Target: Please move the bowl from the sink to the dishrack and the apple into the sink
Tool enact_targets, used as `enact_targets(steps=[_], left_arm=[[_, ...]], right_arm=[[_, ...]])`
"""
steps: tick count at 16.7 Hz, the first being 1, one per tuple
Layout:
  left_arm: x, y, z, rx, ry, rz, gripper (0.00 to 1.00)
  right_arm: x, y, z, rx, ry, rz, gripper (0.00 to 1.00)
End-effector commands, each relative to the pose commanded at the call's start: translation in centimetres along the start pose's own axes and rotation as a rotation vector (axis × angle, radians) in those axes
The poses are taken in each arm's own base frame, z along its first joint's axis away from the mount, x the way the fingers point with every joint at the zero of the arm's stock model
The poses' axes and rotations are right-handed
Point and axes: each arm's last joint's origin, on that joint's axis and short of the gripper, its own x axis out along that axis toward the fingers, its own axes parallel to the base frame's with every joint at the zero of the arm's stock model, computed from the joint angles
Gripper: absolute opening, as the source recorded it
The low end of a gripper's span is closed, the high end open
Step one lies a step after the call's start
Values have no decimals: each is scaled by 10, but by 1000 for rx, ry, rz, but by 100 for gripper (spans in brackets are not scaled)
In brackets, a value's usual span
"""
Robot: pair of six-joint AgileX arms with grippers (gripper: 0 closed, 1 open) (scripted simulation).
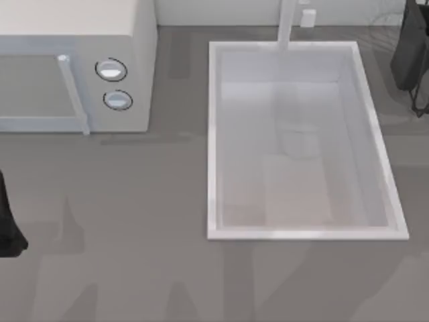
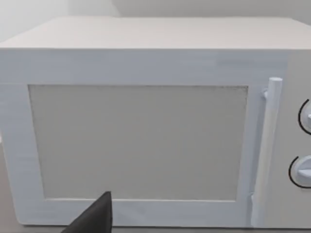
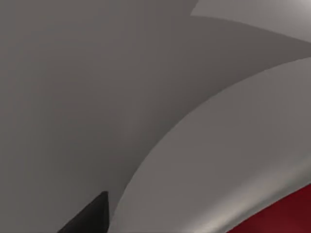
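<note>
My right arm point(image 1: 410, 54) is out of the top view; at the far right edge, just beyond the sink's far right corner, is a dark thing w/ thin dark wires hanging off its lower end point(image 1: 422, 100), prob. the dishrack, tho too little of it is in frame to be sure. From that wrist cam I get one dark fingertip point(image 3: 90, 216) low in frame over plain grey surface, and a sliver of glossy red point(image 3: 286, 213) in the corner close by; I take that for the apple, though so little of it shows I can't be certain. Can't tell whether that gripper is released or clenched, and nothing visible is in it. My left arm point(image 1: 8, 221) is parked at the left edge, well apart from the sink point(image 1: 213, 134); its wrist cam faces the microwave point(image 2: 146, 141) square on, door shut, handle point(image 2: 266, 150) and knobs beside it, one fingertip point(image 2: 95, 218) poking in low. Can't tell its grip state either. The sink basin looks bare from above, faucet point(image 1: 287, 27) at its far rim. The bowl isn't anywhere I can place it, so I can't say if it's racked. Judgement: right arm is stationed near the red thing b/c the apple step is likeliest its job, being on that side.
</note>
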Motion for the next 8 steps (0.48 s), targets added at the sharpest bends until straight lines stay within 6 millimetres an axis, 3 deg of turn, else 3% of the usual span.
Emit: enact_targets(steps=[8], left_arm=[[0, 0, 0, 0, 0, 0, 100]], right_arm=[[-76, -5, 3, -1, 32, 8, 0]])
